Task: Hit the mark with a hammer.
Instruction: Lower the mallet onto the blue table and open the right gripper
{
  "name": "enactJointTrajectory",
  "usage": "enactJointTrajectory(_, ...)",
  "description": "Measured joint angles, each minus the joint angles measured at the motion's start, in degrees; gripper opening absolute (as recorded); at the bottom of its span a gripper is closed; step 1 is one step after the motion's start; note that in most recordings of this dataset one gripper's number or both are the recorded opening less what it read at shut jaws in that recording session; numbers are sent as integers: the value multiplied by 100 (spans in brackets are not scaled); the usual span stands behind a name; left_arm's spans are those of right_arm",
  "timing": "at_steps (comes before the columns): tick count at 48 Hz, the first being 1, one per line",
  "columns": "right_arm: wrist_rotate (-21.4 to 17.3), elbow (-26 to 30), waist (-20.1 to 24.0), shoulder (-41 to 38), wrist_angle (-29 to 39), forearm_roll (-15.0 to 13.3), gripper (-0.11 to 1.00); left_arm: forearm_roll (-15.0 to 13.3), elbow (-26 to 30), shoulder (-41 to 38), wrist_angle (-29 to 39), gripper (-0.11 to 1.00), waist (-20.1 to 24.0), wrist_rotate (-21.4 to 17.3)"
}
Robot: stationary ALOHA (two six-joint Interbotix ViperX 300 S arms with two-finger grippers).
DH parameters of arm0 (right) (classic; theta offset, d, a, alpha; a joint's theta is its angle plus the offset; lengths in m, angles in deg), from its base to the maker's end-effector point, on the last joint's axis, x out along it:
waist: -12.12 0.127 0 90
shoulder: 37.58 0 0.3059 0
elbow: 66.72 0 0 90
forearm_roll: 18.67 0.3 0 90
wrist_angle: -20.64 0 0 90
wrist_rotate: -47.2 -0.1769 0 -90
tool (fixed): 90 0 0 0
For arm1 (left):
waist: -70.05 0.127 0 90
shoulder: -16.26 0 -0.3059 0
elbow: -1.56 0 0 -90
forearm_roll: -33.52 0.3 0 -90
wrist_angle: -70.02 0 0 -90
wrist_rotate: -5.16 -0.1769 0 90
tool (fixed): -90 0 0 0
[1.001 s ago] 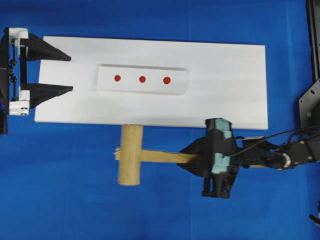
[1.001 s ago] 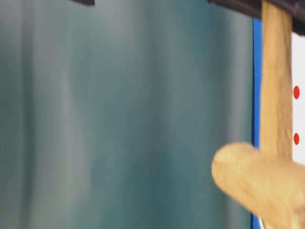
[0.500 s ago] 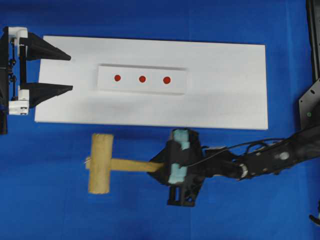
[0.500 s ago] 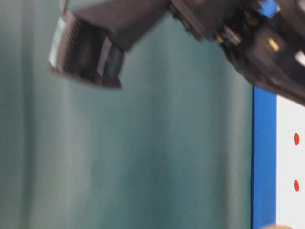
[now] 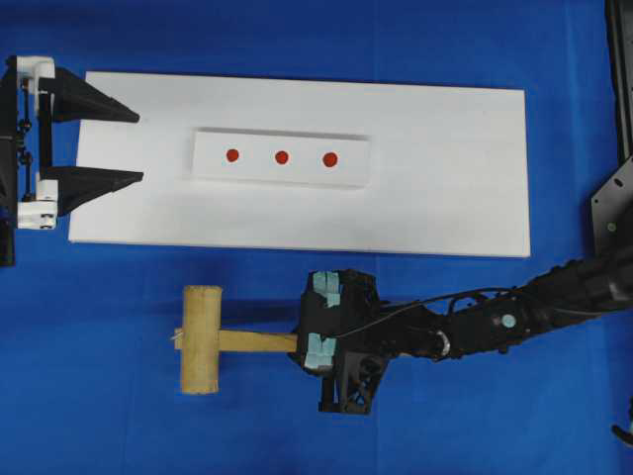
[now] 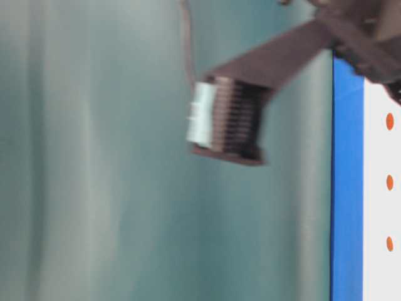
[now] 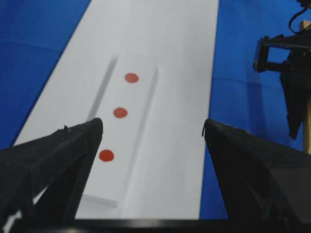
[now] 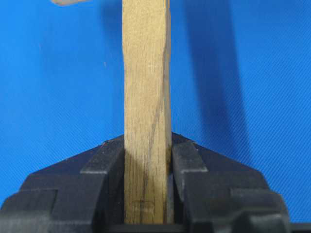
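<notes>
The hammer is a light-wood mallet over the blue cloth, in front of the white board's near edge, with its head to the left. My right gripper is shut on its squared handle, which runs straight out between the fingers. Three red marks sit in a row on a raised white strip at the board's middle. At the board's left end my left gripper stands open and holds nothing. In its wrist view the marks lie ahead, left of centre.
The white board lies across the blue cloth. A dark arm base stands at the right edge. In the table-level view a blurred dark finger with a pale pad hangs before a teal backdrop.
My right gripper has carried the hammer leftward and a little away from the board's near edge. The left gripper has stayed in place.
</notes>
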Motion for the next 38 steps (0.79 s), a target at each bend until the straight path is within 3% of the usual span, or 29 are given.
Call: enactJointTrajectory(38, 9, -114, -97, -132, 185, 0, 8, 0, -18, 9, -18, 81, 0, 9)
